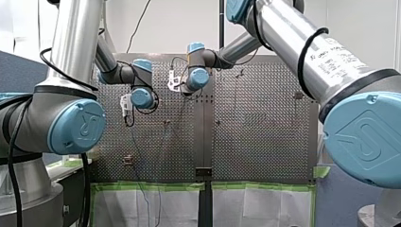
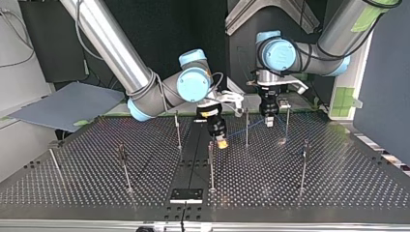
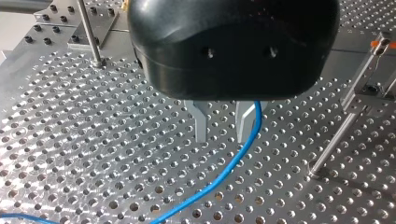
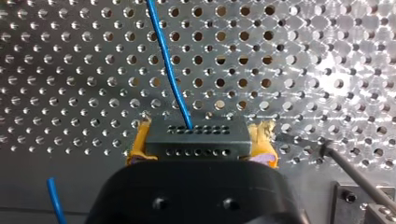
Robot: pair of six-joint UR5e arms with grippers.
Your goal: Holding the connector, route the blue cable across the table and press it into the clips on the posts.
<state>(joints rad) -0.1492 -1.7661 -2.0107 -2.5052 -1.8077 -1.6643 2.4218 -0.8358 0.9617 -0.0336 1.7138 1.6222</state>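
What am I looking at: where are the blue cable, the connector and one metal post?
blue cable [image 4: 168, 60]: right wrist view, middle of the strand.
connector [image 4: 198, 139]: right wrist view, middle of its dark face.
post [image 3: 335, 140]: left wrist view, shaft near its base.

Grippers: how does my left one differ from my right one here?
My left gripper has bare metal fingers; my right gripper has yellow pads. The left's fingers stand apart, nothing between them, the blue cable passing one; the right's are shut on the dark connector. Both have black bodies over the perforated table.
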